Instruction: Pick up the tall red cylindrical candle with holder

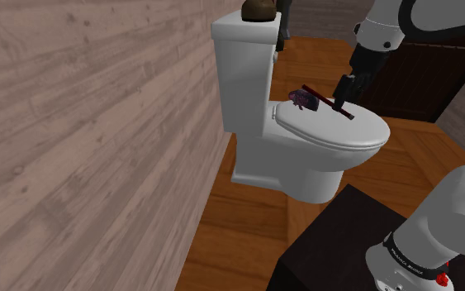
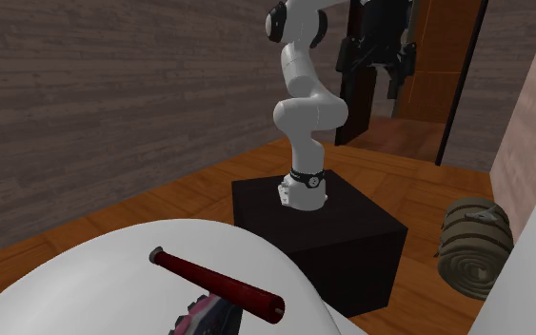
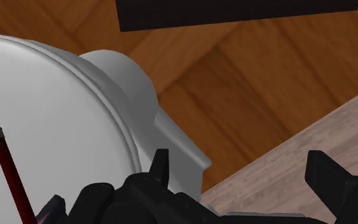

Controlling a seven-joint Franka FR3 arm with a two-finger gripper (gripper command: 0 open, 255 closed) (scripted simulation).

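The two black fingers (image 3: pixel 327 175) of the pincer (image 3: pixel 241 162) are closest to the wrist camera. They stand wide apart and there is nothing between them. The candle (image 3: pixel 10 181) is a thin dark red rod with a small grey cap at one end. It is not in that gap (it is lying down, not upright). It lies tilted over the white toilet lid (image 3: pixel 50 102), off to one side of the pincer, outside one finger and apart from it. In the shoulder view the pincer (image 1: pixel 343 93) hangs low over this lid, just above the half of the candle that points to the lid's front edge. A small purple and dark thing (image 1: pixel 301 99) lies just beside the candle, at the end farther from the pincer; I cannot tell if the two touch. Behind that, farther again from the pincer, the cistern (image 1: pixel 243 66) stands against a wall of pale planks (image 1: pixel 82 140), and a brown object (image 1: pixel 258 8) sits on top of it. Below the pincer, past the rim of the lid, is the wooden floor (image 3: pixel 234 83), and beyond it the black stand (image 3: pixel 234 13) of the arm.
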